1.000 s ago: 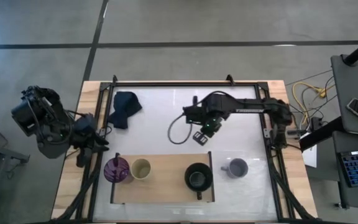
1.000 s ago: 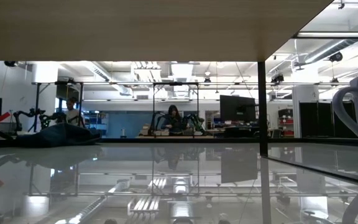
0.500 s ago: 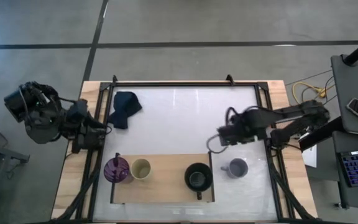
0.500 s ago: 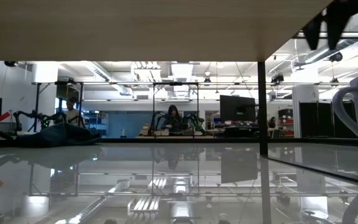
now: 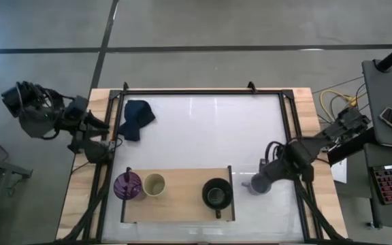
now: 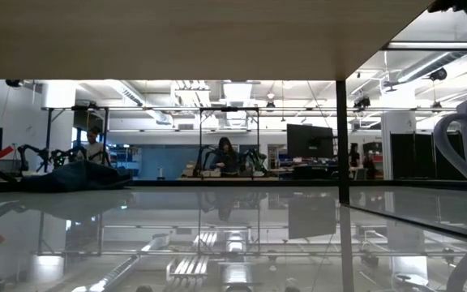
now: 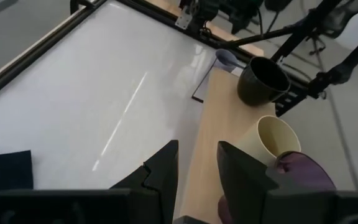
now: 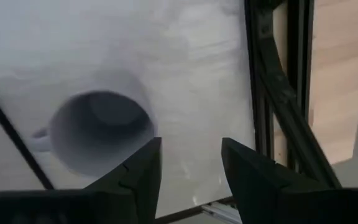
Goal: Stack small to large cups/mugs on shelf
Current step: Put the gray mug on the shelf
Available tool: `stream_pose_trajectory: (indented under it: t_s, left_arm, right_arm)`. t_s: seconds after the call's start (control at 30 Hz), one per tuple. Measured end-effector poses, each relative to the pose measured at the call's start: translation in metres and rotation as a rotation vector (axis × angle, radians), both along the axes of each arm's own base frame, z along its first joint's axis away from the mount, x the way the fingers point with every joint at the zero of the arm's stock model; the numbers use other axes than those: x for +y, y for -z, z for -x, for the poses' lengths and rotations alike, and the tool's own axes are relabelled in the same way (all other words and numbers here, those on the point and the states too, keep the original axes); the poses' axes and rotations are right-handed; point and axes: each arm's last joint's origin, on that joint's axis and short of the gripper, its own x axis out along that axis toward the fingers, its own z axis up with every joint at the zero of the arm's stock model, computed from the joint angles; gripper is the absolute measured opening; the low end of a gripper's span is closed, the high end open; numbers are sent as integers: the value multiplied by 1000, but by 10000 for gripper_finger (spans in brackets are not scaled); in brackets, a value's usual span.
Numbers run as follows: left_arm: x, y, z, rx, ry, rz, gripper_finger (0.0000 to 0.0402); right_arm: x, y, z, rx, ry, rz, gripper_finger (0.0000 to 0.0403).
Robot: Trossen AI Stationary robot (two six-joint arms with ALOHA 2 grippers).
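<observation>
Cups sit in a row along the near edge of the white desk (image 5: 203, 129): on the light-wood shelf (image 5: 182, 194) stand the translucent purple tumbler (image 5: 126, 186) at its left end, the beige cup (image 5: 154, 184) touching or just beside it, and, well apart toward the shelf's right end, the black mug (image 5: 217, 194) with its handle pointing to the desk's near edge. The lavender-grey mug (image 5: 255, 184) stands upright on the bare desk just off the shelf's right end, not on the board. The right gripper (image 5: 272, 169) hovers directly above that mug; in the right wrist view its dark fingers (image 8: 138, 171) are spread apart with nothing between them, the mug's open mouth (image 8: 99, 129) showing below and slightly to one side of the gap. The left gripper (image 5: 97, 128) waits beyond the desk's left rail; in the left wrist view its fingers (image 7: 166, 169) stand a little apart and hold nothing, looking along the shelf toward the cups. A dark blue cloth (image 5: 135, 118) lies crumpled at the desk's far left corner. In the low view, people sit at workbenches far back in the room.
</observation>
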Motion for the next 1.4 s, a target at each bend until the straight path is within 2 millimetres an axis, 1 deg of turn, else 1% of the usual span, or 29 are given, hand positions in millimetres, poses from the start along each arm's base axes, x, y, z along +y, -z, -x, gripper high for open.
stream_pose_trajectory:
  t_s: [0.27,0.5,0.83,1.03,1.13,1.3,1.4]
  left_arm:
    - [9,3,8,-16,0,19,96]
    - [11,3,10,-19,2,25,96]
    - [8,2,8,-1,20,37,96]
    - [6,2,7,4,22,35,96]
    - [6,2,6,4,21,36,96]
    - [5,0,5,-14,22,56,96]
    - [4,0,5,-22,20,62,96]
  right_arm:
    - [17,15,-20,-42,-17,-27,156]
    - [30,35,-29,37,-41,25,155]
    - [40,52,-26,98,-66,64,155]
    - [39,68,-26,42,-69,59,155]
    - [37,79,-24,40,-69,62,153]
    - [35,92,-20,33,-78,61,141]
    - [33,95,-17,25,-86,56,125]
